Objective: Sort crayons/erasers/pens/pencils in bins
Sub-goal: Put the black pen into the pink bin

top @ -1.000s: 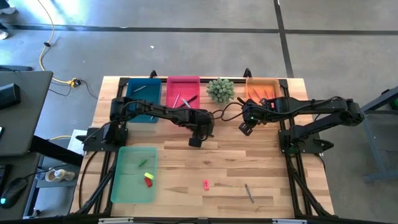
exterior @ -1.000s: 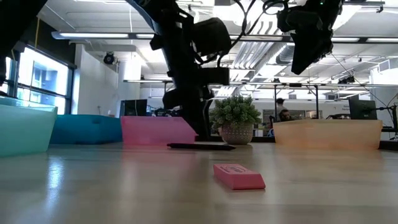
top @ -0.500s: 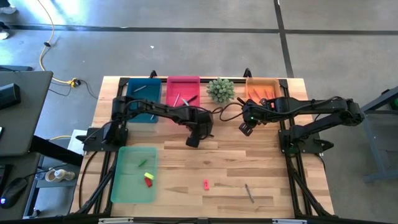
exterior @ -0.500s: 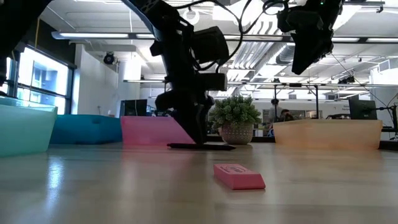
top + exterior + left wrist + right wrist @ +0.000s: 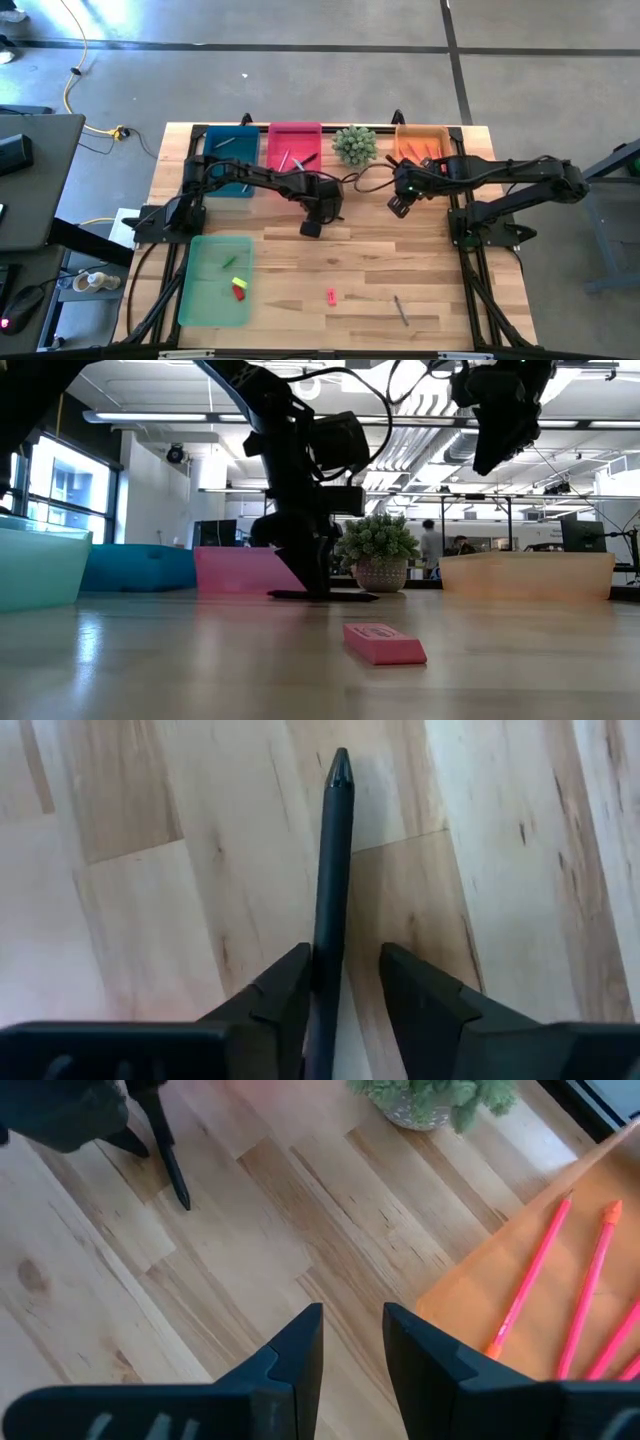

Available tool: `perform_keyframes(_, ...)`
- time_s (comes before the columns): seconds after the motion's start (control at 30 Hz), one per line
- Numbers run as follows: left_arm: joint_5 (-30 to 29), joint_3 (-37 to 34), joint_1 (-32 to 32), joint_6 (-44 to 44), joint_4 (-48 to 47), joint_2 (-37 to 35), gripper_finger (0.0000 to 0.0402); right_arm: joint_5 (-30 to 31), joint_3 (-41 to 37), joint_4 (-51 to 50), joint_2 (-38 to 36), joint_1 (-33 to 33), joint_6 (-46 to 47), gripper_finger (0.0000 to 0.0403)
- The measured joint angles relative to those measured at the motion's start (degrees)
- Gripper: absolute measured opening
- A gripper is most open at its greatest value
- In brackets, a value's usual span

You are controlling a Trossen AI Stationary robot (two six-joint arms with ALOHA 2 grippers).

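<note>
A black pen [image 5: 332, 860] lies flat on the wooden table; it also shows in the low view [image 5: 345, 596]. My left gripper [image 5: 311, 228] is down at the table's middle, open, with one finger on each side of the pen [image 5: 345, 960]. My right gripper [image 5: 400, 207] hangs open and empty above the table, in front of the orange bin [image 5: 422, 145]. A pink-red eraser [image 5: 331, 296] lies on the table near the front. The pale-green bin [image 5: 196, 300] holds small green, yellow and red erasers [image 5: 238, 290]. My left gripper comes from above, pointing down, its fingers across the pen. The inner side of one finger [image 5: 285, 985] lies against the pen's barrel [image 5: 325, 955]. The other finger [image 5: 410, 980] stands a little apart. The pen lies flat on the table.
The teal bin [image 5: 232, 160] and the pink bin [image 5: 294, 135] stand at the back, with a small green plant [image 5: 354, 143] between the pink and orange bins. The orange bin holds pink-red sticks [image 5: 540, 1270]. A grey pen [image 5: 401, 310] lies at the front right.
My left gripper has moved a little toward the table's left edge and gone down over the black pen, which has stayed where it was.
</note>
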Motion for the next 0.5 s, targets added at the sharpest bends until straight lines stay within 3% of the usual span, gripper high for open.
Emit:
perform_keyframes(0.27, 0.0, -0.1, 0.0, 0.0, -0.4, 0.1, 0.0014, 2.2, 3.9, -3.0, -4.5, 0.0, 2.4, 0.0099)
perform_keyframes(0.5, 1.0, -0.1, 0.0, -1.9, -0.4, 0.1, 0.0017, 2.2, 6.8, -3.8, -5.8, 0.0, 1.3, 0.0099)
